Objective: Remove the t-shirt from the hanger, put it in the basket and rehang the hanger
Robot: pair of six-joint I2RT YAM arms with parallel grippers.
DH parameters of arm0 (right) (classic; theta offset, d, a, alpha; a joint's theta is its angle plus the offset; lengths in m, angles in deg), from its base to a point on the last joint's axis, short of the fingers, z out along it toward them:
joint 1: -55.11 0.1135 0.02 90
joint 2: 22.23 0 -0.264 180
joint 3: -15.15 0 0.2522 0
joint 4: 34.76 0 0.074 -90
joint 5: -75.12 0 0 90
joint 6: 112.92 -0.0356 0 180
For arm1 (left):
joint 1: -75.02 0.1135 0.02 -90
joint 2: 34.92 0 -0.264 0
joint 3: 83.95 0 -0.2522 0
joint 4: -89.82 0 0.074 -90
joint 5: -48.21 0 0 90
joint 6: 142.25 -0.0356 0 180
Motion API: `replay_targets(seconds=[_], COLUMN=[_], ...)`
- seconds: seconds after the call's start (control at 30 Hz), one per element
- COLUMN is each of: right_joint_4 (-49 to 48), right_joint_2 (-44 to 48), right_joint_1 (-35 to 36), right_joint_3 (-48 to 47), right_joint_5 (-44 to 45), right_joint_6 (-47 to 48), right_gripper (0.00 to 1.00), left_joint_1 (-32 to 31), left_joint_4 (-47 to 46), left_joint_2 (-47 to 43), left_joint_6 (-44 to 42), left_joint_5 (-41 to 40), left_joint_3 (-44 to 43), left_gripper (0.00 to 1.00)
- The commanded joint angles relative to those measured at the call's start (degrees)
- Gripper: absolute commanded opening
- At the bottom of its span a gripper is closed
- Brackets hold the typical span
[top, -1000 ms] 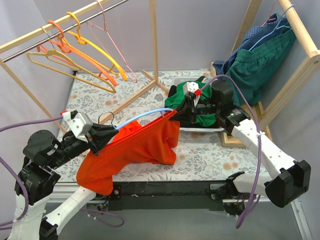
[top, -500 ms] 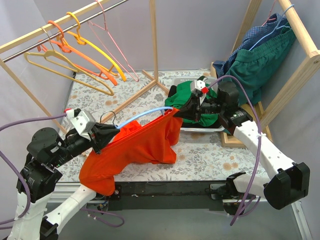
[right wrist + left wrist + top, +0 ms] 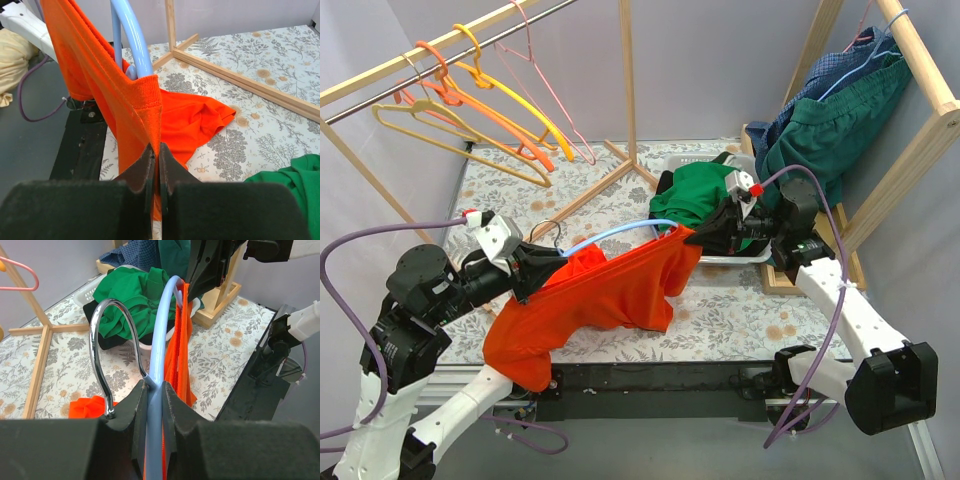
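Observation:
An orange t-shirt hangs on a light blue hanger with a chrome hook, held above the table's front. My left gripper is shut on the hanger's neck, beside the hook. My right gripper is shut on the t-shirt's collar edge, pinched just beyond the hanger's far arm. The t-shirt stretches between both grippers, and its lower part drapes over the table's front edge.
A white bin with green clothing sits under the right arm. Orange, yellow and pink hangers hang from a rail at the back left. A wooden rack with blue and green garments stands right. A wooden frame base crosses the table.
The right gripper closed on the t-shirt's collar and pulled it to the right, stretching the cloth. The left gripper, holding the hanger, stayed about where it was.

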Motion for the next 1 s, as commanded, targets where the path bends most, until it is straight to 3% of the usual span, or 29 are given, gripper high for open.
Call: replay_targets(seconds=[0.0,0.43,0.7,0.8,0.97], right_joint_4=[-4.4,-8.7,-9.2,-5.4,7.5], right_joint_2=[-1.2,1.2,0.0,-0.3,-2.1], right_joint_1=[-6.3,-7.6,-7.6,-5.4,6.8], right_joint_3=[1.9,6.8,5.6,4.0,-1.0], right_joint_5=[6.0,7.2,4.9,5.7,17.1], right_joint_6=[-2.1,-4.9,-6.4,-3.6,5.9], right_gripper=[0.01,0.01,0.01,0.01,0.01], left_joint_1=[0.6,0.7,0.7,0.7,0.7], left_joint_4=[1.7,4.8,1.5,-2.1,-10.4], left_joint_2=[-4.2,-3.9,-4.4,-3.9,-1.1], left_joint_6=[-2.0,-4.3,-3.4,-3.0,-2.3], left_joint_5=[-5.3,-9.8,-7.5,-6.1,-3.0], left_joint_3=[-3.7,-9.4,-3.6,-1.2,2.6], left_gripper=[0.00,0.00,0.00,0.00,0.00])
